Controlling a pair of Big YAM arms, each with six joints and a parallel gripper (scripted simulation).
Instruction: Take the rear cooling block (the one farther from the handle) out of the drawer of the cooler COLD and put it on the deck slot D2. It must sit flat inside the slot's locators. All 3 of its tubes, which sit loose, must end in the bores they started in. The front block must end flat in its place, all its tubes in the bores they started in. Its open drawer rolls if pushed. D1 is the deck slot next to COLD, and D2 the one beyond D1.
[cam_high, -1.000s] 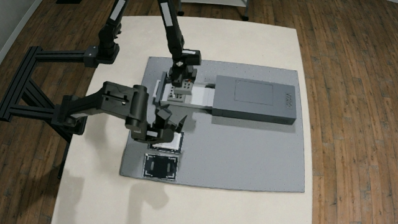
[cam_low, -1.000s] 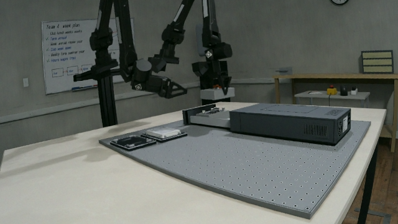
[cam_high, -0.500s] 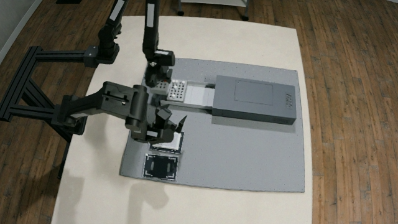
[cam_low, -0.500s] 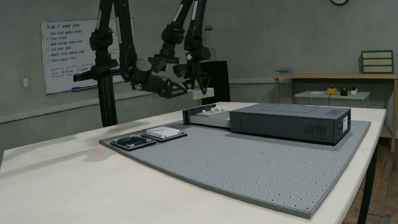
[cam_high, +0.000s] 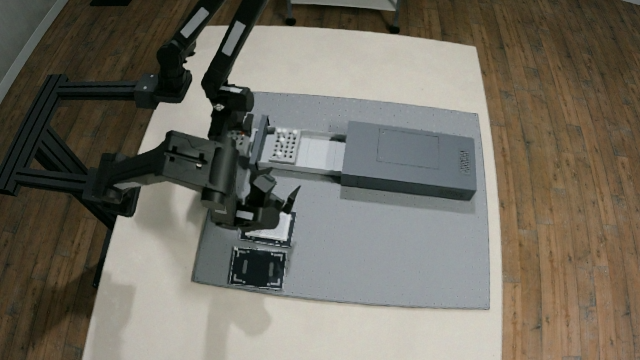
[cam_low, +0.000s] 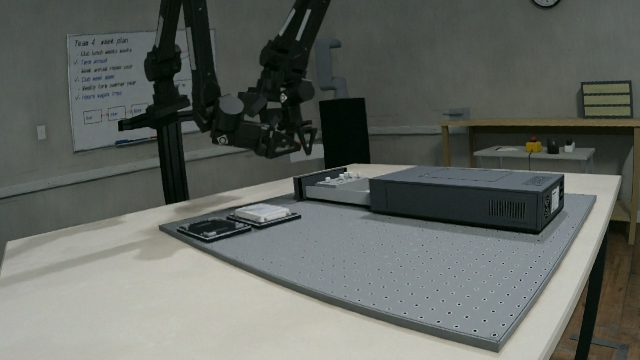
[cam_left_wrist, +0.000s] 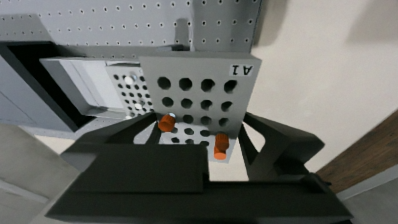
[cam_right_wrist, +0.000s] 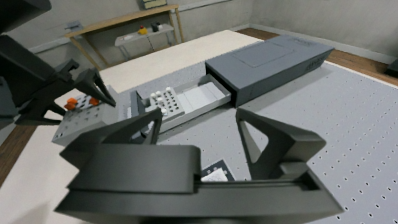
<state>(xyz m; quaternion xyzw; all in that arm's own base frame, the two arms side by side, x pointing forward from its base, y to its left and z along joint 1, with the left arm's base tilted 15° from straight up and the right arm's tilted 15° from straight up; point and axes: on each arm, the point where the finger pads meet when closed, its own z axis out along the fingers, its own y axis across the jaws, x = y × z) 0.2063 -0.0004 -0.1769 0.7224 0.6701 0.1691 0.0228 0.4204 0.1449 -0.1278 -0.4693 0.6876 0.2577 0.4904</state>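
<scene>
My left gripper (cam_left_wrist: 199, 111) (cam_right_wrist: 97, 114) is shut on the rear cooling block (cam_left_wrist: 195, 95) (cam_right_wrist: 82, 125) (cam_high: 241, 142), marked A1, and holds it in the air past the drawer front (cam_high: 259, 142). Orange-capped tubes stand in it in two places; a third cannot be made out separately. The front block (cam_high: 284, 146) (cam_right_wrist: 169, 102) sits in the drawer with several white-capped tubes. My right gripper (cam_right_wrist: 198, 111) (cam_high: 284, 181) is open and empty, over the area between drawer and D1. D2 (cam_high: 257, 270) (cam_low: 215, 229) is a dark, empty slot.
D1 (cam_high: 293, 225) carries a flat white piece (cam_high: 275, 231) (cam_low: 262, 212) and lies between D2 and COLD (cam_high: 407, 155) (cam_low: 450, 197). The open drawer (cam_high: 300, 169) juts from COLD. The right arm reaches across in front of the held block in the exterior view.
</scene>
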